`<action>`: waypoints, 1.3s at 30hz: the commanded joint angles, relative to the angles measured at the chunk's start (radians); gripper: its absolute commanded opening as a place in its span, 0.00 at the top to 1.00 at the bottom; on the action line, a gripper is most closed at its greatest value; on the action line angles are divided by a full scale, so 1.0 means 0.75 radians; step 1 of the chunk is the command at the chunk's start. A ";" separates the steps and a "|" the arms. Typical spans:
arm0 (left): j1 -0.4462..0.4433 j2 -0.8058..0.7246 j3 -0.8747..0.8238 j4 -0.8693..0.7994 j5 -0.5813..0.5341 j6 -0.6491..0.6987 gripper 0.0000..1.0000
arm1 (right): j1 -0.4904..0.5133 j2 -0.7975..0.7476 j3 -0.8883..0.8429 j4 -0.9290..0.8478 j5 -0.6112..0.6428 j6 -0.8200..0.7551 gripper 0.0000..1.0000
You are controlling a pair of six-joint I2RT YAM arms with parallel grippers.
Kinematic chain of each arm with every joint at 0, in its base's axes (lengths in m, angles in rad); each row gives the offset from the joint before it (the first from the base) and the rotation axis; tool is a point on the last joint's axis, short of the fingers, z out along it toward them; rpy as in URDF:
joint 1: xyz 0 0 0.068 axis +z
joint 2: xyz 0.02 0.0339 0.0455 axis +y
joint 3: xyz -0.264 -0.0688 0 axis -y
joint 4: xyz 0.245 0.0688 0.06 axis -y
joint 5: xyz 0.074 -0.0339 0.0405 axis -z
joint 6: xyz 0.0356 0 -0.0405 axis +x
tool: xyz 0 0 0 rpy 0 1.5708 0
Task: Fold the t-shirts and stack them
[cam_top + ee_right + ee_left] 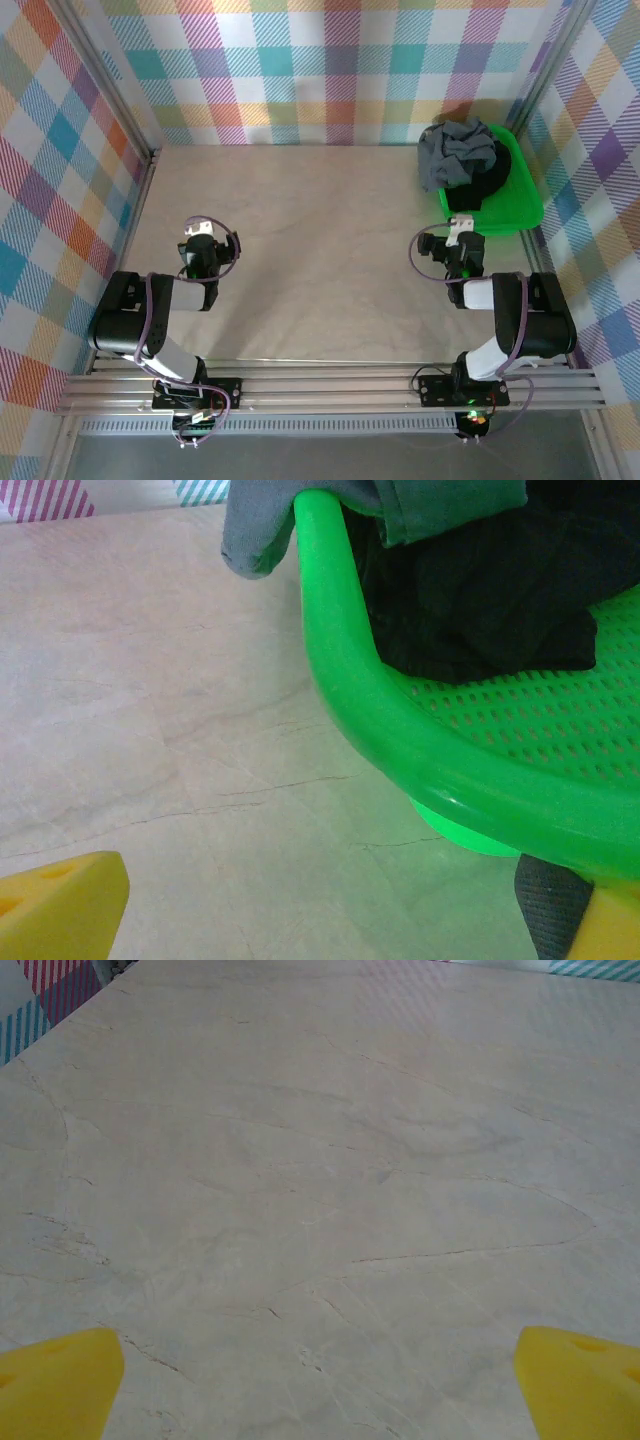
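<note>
In the far right corner of the table (300, 200), the t-shirts (462, 160) lie bunched in a green tray (527, 208), the grey shirt (262, 525) on top with a flap drooping over the rim, black shirts (480, 590) beneath. I judge nothing is folded yet, so the first pick-up is the step in hand. My right gripper (461, 230) hovers just short of the tray, jaws spread wide and empty; my left gripper (203, 230) hangs over bare table toward the left edge, likewise released. Next I should send the right gripper to that grey flap and drag the shirt onto open table. The overhead view gives the whole heap; the right wrist view adds the overhanging cloth and the tray's perforated floor.
</note>
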 commanded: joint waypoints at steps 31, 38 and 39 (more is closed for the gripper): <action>-0.229 -0.351 1.142 -1.703 -0.505 -0.759 0.00 | 0.140 -0.462 1.055 -1.466 0.001 0.480 0.00; -0.185 0.140 1.881 -1.952 0.265 -0.802 0.04 | -0.025 0.075 1.667 -1.765 0.126 0.522 0.04; -0.205 0.160 1.906 -1.940 0.320 -0.802 0.06 | -0.054 0.154 1.728 -1.791 0.100 0.531 0.04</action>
